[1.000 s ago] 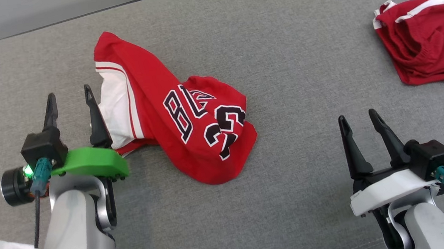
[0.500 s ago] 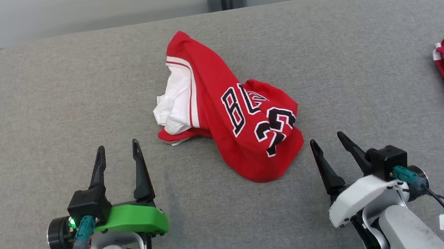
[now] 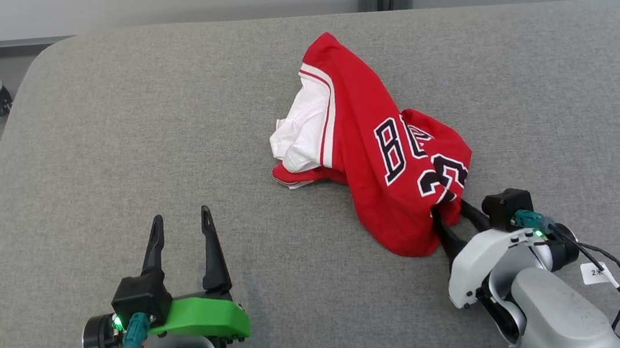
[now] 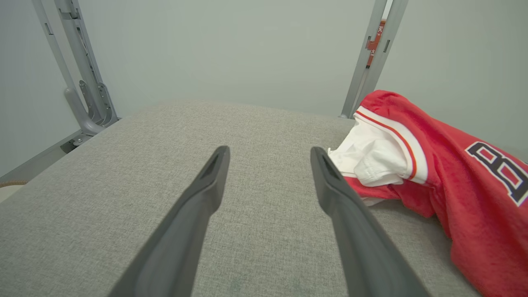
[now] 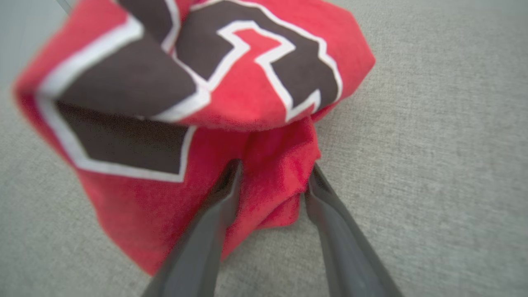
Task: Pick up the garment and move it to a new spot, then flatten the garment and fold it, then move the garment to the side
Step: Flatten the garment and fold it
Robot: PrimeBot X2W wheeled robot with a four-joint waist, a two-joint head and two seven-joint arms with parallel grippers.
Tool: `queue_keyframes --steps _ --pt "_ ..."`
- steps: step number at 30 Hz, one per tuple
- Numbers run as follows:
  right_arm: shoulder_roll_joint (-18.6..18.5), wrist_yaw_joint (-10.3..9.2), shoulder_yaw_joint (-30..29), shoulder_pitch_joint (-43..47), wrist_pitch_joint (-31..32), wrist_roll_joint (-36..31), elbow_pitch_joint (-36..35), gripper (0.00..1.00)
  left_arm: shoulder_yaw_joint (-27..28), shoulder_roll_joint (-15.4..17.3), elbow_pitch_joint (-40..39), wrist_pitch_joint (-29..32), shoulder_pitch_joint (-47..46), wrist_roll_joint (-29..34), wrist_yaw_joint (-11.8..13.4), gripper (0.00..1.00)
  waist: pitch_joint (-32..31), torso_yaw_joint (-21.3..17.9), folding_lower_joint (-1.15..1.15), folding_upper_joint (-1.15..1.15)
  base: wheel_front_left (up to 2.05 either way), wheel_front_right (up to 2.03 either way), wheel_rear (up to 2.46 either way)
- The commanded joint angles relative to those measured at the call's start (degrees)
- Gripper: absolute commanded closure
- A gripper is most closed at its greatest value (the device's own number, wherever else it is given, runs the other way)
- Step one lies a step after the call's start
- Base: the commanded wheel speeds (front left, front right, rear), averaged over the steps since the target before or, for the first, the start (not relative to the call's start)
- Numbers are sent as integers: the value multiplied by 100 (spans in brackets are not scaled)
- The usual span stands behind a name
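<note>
Surface (image 3: 107,133), grey and padded, carries the red jersey (image 3: 382,189), crumpled near its middle. Right gripper (image 5: 274,165) straddles a fold at the heap's near corner, cloth touching both fingers (whether they truly pinch it I cannot tell). Left gripper (image 3: 181,213) hovers with fingers spread and empty, well apart from the cloth. Best to take a deep bite of that fold before lifting, or a thin layer may slip free.

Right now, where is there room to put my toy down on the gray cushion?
The wide bare stretch of gray cushion left of the red jersey, beyond the left gripper, is free. It's crowded where the right gripper meets the jersey's near edge.
</note>
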Motion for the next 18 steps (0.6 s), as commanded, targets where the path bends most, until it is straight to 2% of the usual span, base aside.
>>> queue_keyframes --steps 1,5,9,14,18 --pt "-6 -1 39 -91 -82 99 43 100 19 11 -18 2 106 0 45 0 -53 -52 0 0 0 0 0" --pt "-152 -1 -81 -187 -248 218 4 100 23 10 -53 2 143 27 47 0 -127 -237 0 0 0 0 0" --pt "-372 -1 -454 -147 -316 163 -275 100 53 11 -49 2 180 37 32 0 -207 -468 0 0 0 0 0" --pt "-642 -1 -1238 127 -328 -89 -844 100 68 12 -66 2 246 11 39 0 -253 -742 0 0 0 0 0" --pt "-606 -1 -1998 383 -212 -421 -1201 100 64 12 -85 3 222 -7 53 0 -190 -878 0 0 0 0 0"
